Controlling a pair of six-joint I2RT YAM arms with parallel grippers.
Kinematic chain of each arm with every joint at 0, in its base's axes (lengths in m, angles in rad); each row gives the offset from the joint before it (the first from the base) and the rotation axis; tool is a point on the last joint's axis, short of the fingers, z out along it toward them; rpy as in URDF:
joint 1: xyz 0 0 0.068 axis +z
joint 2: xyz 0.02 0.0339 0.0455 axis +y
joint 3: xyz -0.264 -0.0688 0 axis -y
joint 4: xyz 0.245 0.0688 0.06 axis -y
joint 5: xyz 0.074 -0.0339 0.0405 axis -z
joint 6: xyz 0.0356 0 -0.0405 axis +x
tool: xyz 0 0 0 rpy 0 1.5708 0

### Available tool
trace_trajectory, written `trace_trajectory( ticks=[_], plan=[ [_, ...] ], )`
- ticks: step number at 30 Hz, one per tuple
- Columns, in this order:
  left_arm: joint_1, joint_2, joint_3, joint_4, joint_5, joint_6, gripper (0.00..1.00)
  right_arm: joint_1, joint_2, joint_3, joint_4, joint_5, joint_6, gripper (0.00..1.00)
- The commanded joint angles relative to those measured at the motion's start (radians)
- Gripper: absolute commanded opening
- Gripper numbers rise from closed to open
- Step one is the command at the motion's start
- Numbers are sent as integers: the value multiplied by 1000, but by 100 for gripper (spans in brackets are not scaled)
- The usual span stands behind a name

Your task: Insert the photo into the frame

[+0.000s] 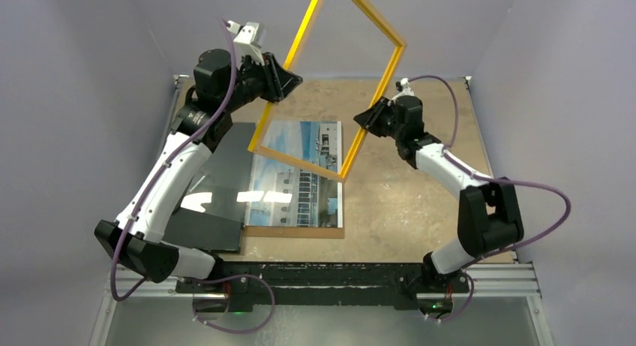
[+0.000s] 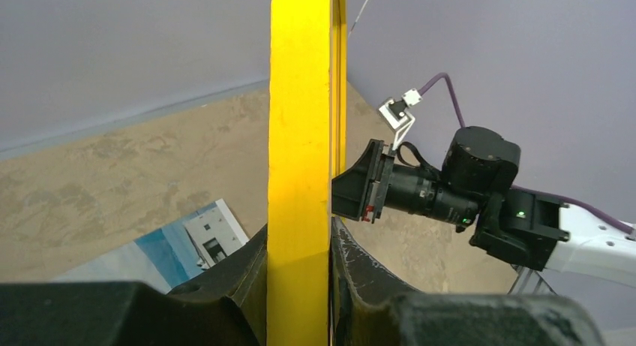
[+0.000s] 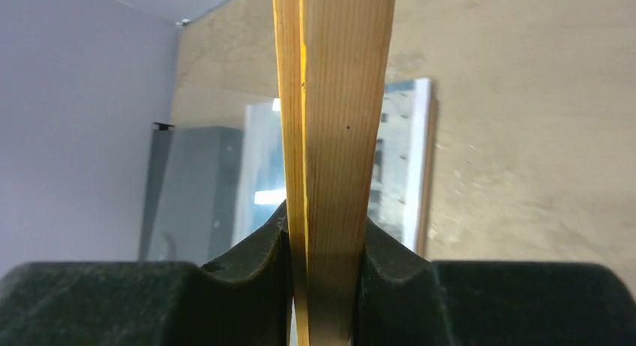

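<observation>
Frame lifted in the air, photo not yet inside it.
We see the left gripper (image 1: 281, 79) and the right gripper (image 1: 366, 119) each closed on an opposite rail of the frame (image 2: 298, 136), which hangs tilted above the table (image 1: 420, 203). The photo (image 1: 300, 188) lies flat below it on a brown backing board (image 1: 292, 232), so joining them remains to be done. A black board (image 1: 214, 203) lies just beside the photo.

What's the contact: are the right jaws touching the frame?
Touching. The right wrist view shows the right gripper clamping the frame, both jaws pressed on, no gap.
</observation>
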Motion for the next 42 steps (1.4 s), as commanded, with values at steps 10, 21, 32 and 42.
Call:
trace_trajectory(
  ticks=[10,21,32,42],
  plan=[
    [-1,61,-238,0,22,135,58,-92,-332,51,-575,138,-273,0],
    [-1,116,-227,-68,54,236,87,-208,-330,86,-729,74,-380,0],
    [2,128,-214,-135,25,372,90,-208,-213,172,-895,175,-505,0],
    [49,150,-287,-154,-23,555,89,-208,-21,187,-882,362,-517,0]
  ],
)
